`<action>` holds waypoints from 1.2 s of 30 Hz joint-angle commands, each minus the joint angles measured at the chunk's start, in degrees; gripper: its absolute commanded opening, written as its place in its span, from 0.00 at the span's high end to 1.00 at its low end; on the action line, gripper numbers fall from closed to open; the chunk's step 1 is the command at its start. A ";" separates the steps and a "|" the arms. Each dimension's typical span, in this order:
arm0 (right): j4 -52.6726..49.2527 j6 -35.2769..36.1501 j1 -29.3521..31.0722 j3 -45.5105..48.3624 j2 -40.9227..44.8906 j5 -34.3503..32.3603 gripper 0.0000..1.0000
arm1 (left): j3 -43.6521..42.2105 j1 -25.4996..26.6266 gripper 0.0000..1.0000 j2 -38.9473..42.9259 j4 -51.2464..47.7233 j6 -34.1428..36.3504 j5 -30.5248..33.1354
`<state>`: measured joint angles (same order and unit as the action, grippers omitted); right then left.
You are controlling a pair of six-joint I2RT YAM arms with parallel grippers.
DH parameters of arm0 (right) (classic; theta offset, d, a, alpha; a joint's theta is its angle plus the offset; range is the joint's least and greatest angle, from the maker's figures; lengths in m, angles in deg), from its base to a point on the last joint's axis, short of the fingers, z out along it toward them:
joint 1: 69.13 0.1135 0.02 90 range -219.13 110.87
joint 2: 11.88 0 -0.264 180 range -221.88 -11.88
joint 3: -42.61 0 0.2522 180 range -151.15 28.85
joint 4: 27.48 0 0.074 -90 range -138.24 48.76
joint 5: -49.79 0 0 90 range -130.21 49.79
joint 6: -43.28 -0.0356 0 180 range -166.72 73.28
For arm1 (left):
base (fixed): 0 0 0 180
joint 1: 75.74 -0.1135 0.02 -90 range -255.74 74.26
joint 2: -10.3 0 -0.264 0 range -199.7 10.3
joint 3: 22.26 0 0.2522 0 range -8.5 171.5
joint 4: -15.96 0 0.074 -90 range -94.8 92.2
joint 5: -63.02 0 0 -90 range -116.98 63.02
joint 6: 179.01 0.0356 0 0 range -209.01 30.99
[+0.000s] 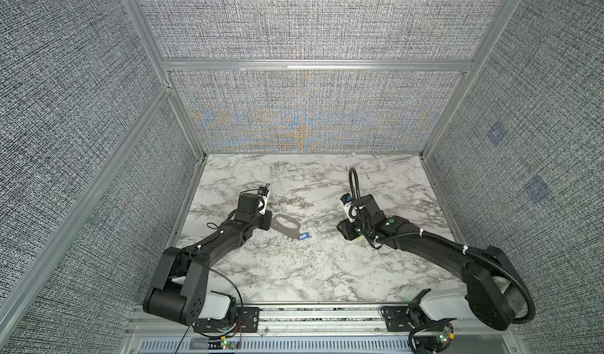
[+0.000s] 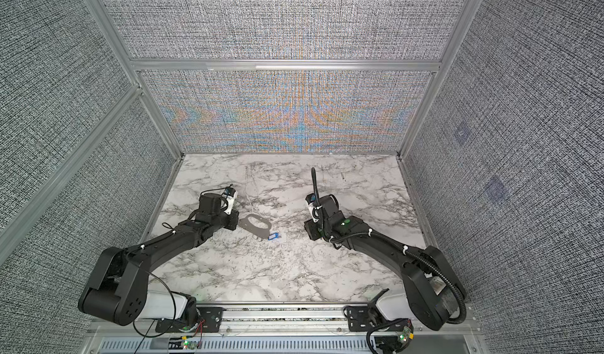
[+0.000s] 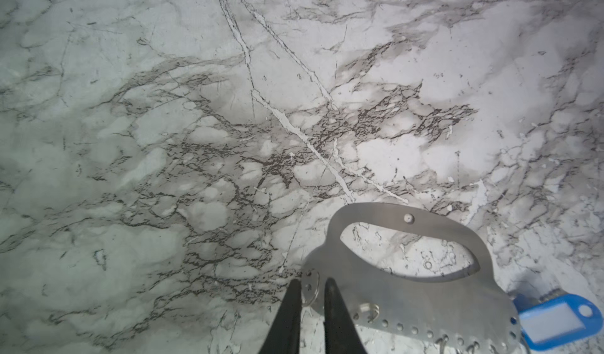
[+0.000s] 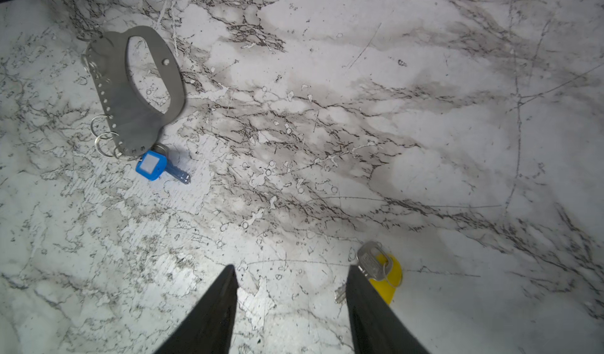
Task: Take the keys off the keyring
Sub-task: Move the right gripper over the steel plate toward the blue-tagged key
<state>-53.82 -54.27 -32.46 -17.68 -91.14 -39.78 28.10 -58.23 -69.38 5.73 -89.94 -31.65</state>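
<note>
I count two keys: one blue-tagged key (image 4: 151, 167), one yellow-tagged key (image 4: 376, 265). One keyring (image 4: 130, 114). Small wire rings (image 4: 105, 144): at least three. Two grippers: left gripper (image 3: 310, 292), right gripper (image 4: 291, 275).

On the marble table (image 4: 392, 107) lie the keyring (image 4: 130, 114), blue key (image 4: 152, 166) at its end, yellow key (image 4: 376, 264) well apart.

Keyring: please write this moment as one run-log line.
keyring lying flat | blue key attached | yellow key off | right end effector open, beside yellow key | left end effector at keyring edge, grip unclear
</note>
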 commanded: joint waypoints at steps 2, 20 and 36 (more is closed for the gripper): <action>1.08 1.64 0.85 -0.76 -0.50 0.28 0.44 | -0.61 -0.03 0.77 1.99 0.68 -1.27 0.88; -7.78 19.73 9.44 -19.79 -17.08 7.18 0.46 | -0.91 -0.66 0.61 18.72 1.58 -20.45 -12.24; -14.00 26.72 13.17 -33.58 -34.28 9.49 0.57 | -10.58 -8.03 0.59 25.62 7.47 -32.27 -20.76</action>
<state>-64.60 -27.95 -19.48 -49.78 -124.04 -31.37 17.80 -66.05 -44.22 11.34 -122.05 -51.21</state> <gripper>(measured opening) 0.441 0.410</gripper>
